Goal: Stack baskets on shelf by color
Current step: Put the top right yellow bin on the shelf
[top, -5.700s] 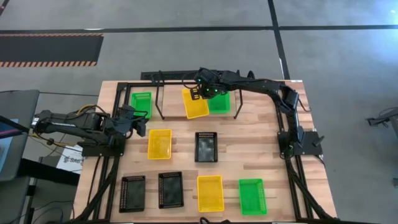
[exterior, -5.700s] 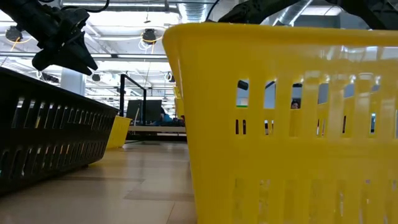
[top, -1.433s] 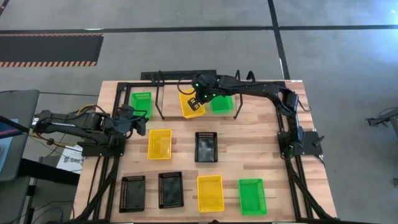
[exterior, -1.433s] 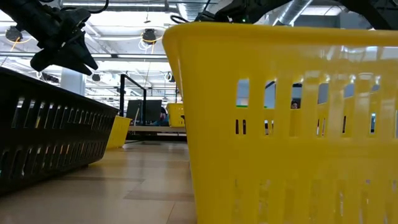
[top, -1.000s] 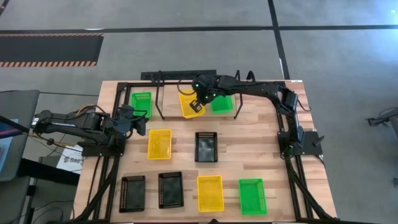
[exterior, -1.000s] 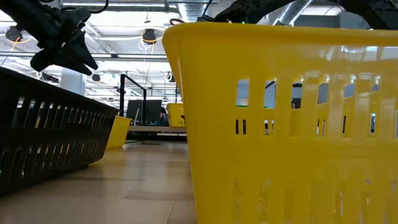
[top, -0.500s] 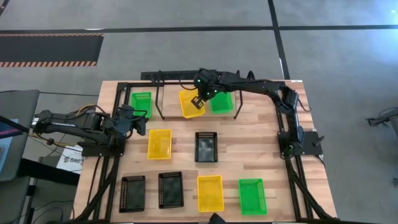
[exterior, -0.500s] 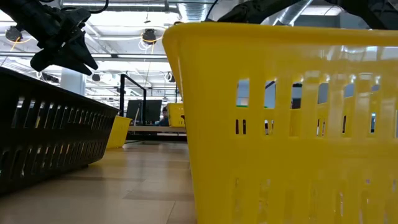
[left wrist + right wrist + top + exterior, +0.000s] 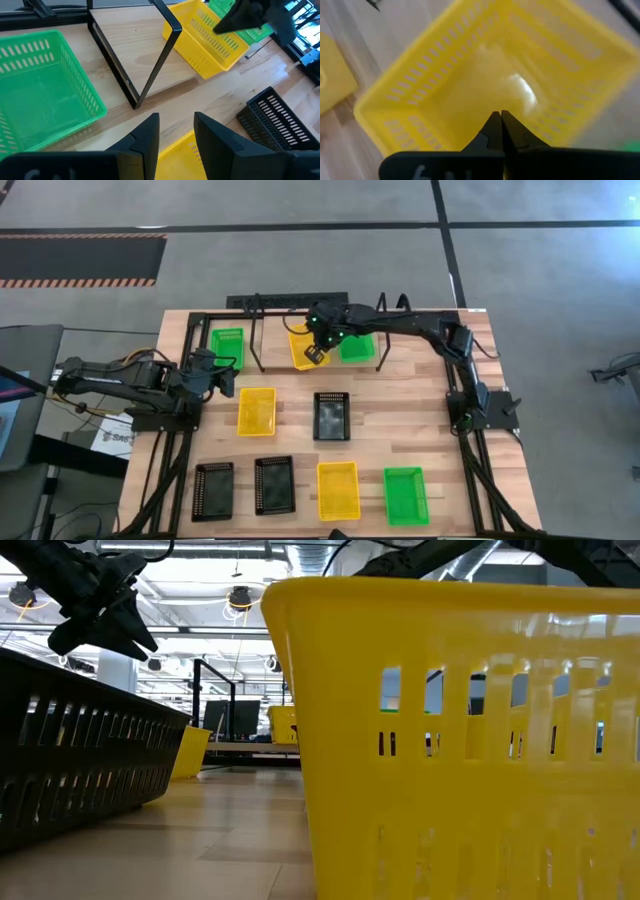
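Observation:
The shelf (image 9: pixel 270 345) stands at the table's far side. On its board rest a yellow basket (image 9: pixel 301 346) and a green basket (image 9: pixel 355 346) right of it. My right gripper (image 9: pixel 318 353) is shut and points down into the yellow basket (image 9: pixel 470 90), with nothing between its fingers. In the left wrist view the yellow basket (image 9: pixel 205 42) stands askew, one corner past the board's front edge. My left gripper (image 9: pixel 176 125) waits open at the left, above the table. My right gripper's shut fingertips (image 9: pixel 501 116) hang over the inside of the yellow basket, coming from above and slanting down. Whether they touch its floor or wall, I cannot tell.
On the table lie a green basket left of the shelf, a yellow basket (image 9: pixel 256 410), a black one (image 9: pixel 332 415), and along the near edge two black (image 9: pixel 213 490) (image 9: pixel 273 484), one yellow (image 9: pixel 338 490) and one green (image 9: pixel 405 495). The shelf's black rod loop (image 9: pixel 145 65) stands upright between the baskets.
My right gripper, still shut, has sunk a little toward the yellow basket on the shelf and rolled slightly. The basket stays on the board.

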Robot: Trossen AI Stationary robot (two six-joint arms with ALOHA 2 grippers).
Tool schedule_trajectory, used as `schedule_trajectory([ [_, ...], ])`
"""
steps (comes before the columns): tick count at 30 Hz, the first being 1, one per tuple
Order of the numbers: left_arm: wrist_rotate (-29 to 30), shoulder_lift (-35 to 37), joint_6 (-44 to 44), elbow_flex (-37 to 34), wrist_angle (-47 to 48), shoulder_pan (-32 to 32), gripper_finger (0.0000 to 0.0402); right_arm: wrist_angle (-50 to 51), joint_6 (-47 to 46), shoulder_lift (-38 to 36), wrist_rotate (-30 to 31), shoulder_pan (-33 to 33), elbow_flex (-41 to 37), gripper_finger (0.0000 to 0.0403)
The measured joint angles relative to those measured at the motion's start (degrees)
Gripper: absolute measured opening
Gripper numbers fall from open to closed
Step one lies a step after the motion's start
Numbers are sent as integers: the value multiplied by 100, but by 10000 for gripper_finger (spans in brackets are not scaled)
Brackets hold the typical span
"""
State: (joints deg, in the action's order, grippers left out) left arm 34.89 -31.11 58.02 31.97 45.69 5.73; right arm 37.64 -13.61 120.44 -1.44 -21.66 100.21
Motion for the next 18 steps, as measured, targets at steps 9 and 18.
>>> schedule_trajectory([
  [9, 0, 0, 24, 0, 2, -2, 110, -47, 15, 175, 201, -18, 4, 0],
  [18, 0, 0, 28, 0, 4, -2, 110, 29, 181, 167, 444, -145, 415, 0],
])
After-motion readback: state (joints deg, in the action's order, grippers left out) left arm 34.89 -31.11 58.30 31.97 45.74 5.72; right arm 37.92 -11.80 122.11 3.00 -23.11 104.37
